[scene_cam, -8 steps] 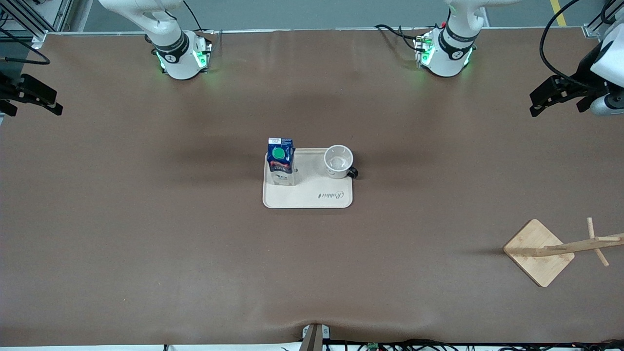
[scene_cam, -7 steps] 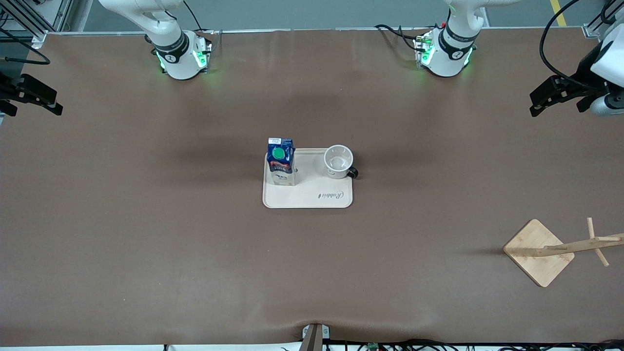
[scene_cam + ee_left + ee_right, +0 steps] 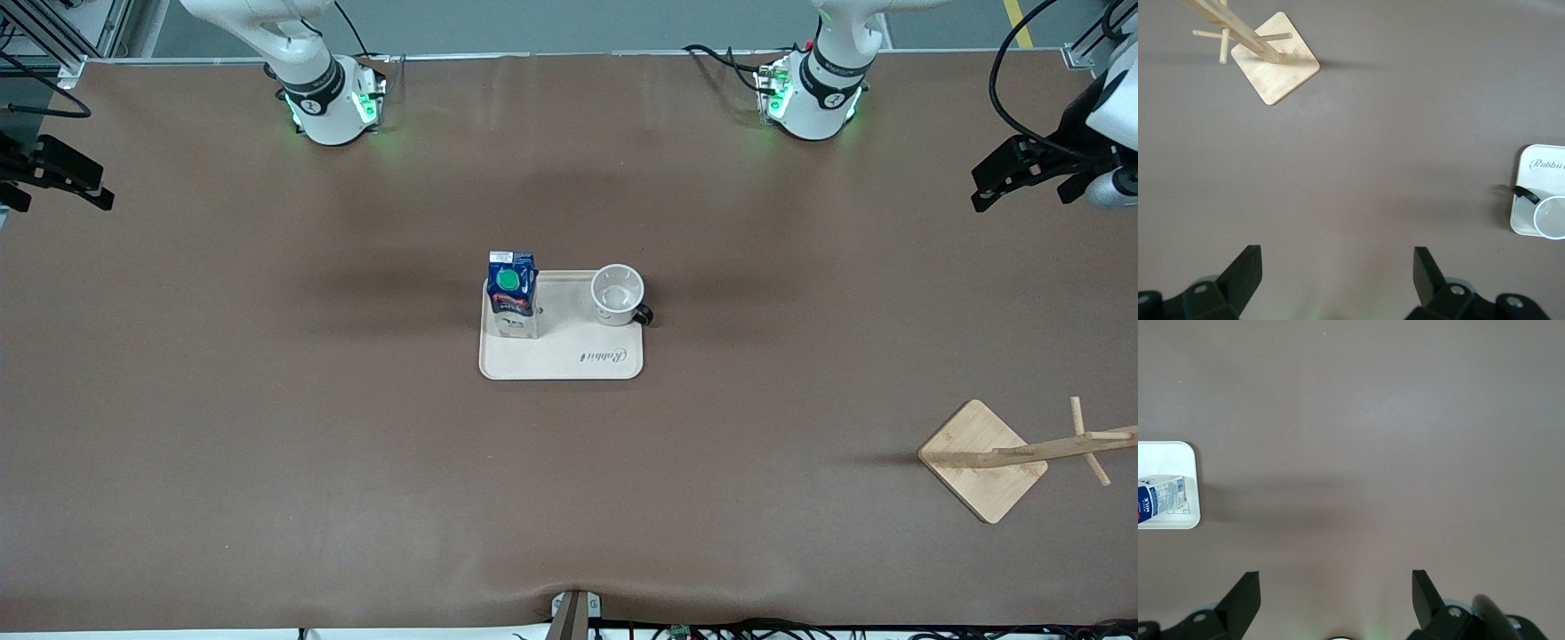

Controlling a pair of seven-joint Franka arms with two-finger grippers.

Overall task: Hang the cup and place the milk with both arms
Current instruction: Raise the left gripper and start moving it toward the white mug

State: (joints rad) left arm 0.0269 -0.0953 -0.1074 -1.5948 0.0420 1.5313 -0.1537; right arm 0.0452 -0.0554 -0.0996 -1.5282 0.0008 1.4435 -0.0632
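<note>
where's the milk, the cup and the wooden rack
milk (image 3: 512, 298), front view, carton's printed side below the green cap
cup (image 3: 617, 294), front view, inside of the bowl
wooden rack (image 3: 981, 460), front view, square base

- A table (image 3: 267, 427) with a plain brown covering fills the front view; the covering shows faint creases.
- A pale cream tray (image 3: 569, 363) with rounded corners lies flat near the middle of the table, with dark script lettering near its edge closest to the front camera.
- A wooden rack (image 3: 1022, 453) stands toward the left arm's end of the table, nearer to the front camera than the tray and well apart from it. It has a square, light bamboo base set corner-on like a diamond, a slim post rising from it, and short pegs crossing near the top.
- Black cables (image 3: 756, 629) run along the table edge closest to the front camera.
</note>
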